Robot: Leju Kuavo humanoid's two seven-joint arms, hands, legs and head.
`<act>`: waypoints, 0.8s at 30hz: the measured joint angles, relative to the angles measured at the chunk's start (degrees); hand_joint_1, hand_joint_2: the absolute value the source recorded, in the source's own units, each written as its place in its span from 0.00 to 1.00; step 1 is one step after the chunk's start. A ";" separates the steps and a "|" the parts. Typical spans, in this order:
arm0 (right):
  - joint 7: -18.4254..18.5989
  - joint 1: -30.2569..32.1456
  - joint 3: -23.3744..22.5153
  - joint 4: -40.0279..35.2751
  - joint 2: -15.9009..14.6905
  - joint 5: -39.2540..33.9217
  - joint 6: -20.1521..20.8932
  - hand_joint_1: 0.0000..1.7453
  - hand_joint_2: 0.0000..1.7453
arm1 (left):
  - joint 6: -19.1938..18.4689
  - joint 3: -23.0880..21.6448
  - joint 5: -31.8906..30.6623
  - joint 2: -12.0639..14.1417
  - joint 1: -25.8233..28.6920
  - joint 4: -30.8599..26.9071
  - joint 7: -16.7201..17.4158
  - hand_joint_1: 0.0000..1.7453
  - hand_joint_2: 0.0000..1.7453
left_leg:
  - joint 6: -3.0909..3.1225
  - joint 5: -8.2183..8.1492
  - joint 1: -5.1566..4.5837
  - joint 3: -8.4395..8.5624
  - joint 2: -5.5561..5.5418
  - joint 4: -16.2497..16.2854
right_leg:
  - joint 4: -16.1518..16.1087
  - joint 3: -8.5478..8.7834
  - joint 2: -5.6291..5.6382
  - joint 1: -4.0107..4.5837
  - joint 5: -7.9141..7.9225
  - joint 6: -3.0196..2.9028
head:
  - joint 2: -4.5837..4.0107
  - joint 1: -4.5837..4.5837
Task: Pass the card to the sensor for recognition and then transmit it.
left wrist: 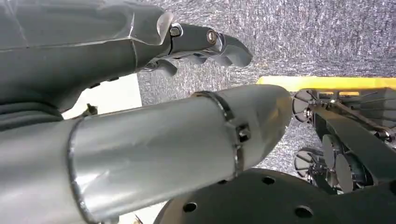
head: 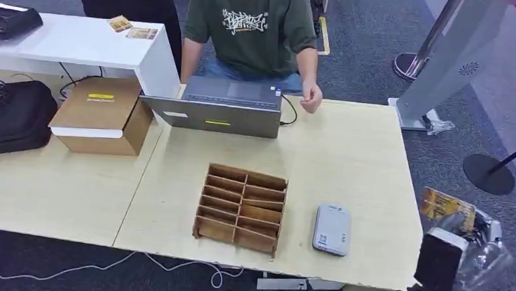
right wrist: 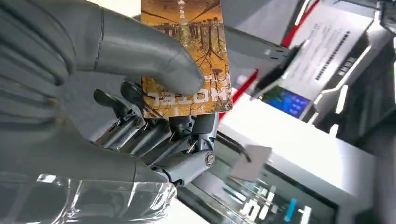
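Note:
My right hand (right wrist: pixel 140 116) pinches an orange-brown hotel card (right wrist: pixel 187 51) between its thumb and fingers. In the head view that card (head: pixel 447 207) sticks up beyond the table's right edge, above my right hand (head: pixel 460 239). The grey card sensor (head: pixel 332 229) lies flat on the table near the front edge, left of the held card. My left hand (left wrist: pixel 205 44) hangs over grey carpet with its fingers open and nothing in them.
A wooden slotted card rack (head: pixel 241 208) stands left of the sensor. A laptop (head: pixel 221 107) sits at the table's far side with a seated person (head: pixel 251 32) behind it. A cardboard box (head: pixel 103 114) and black bag (head: pixel 10 116) lie at left. Stanchion bases (head: pixel 488 173) stand on the right.

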 joint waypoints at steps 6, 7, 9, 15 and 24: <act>2.95 -14.26 0.68 11.00 -1.94 10.93 -0.89 1.00 1.00 | -0.31 -0.85 -1.79 0.37 -0.46 0.00 -0.07 0.00 0.00 | -0.07 0.09 0.00 0.18 0.06 0.00 | 0.02 0.09 0.09 0.00 0.11 -0.07 | 0.00 -0.02; 3.64 -17.07 1.09 13.72 -2.14 12.98 -1.80 1.00 1.00 | -0.22 -1.22 -2.14 0.48 -0.51 0.00 -0.07 0.00 0.00 | -0.08 0.10 0.00 0.18 0.13 0.01 | 0.02 0.08 0.14 0.00 0.12 -0.09 | 0.00 -0.02; 5.14 -24.02 2.10 20.23 -2.84 16.50 -2.75 1.00 1.00 | 0.02 -1.51 -3.32 0.83 -0.82 0.00 0.07 0.00 0.00 | -0.11 0.21 0.01 0.22 0.25 0.01 | 0.05 0.03 0.25 0.00 0.22 -0.12 | 0.00 -0.02; 9.88 -40.44 4.99 37.95 -4.46 28.13 -2.93 1.00 1.00 | 0.20 -2.10 -6.78 1.79 -1.61 -0.04 0.61 0.00 0.00 | -0.15 0.31 0.02 0.23 0.23 0.01 | 0.14 0.00 0.24 0.01 0.26 -0.15 | 0.00 -0.04; 19.65 -54.93 9.99 55.39 -5.22 41.48 -2.99 1.00 1.00 | 0.26 -2.78 -12.18 2.82 -2.26 -0.74 1.51 0.00 0.00 | -0.16 0.31 0.02 0.16 0.19 0.01 | 0.14 -0.07 0.21 0.01 0.25 -0.16 | 0.00 -0.02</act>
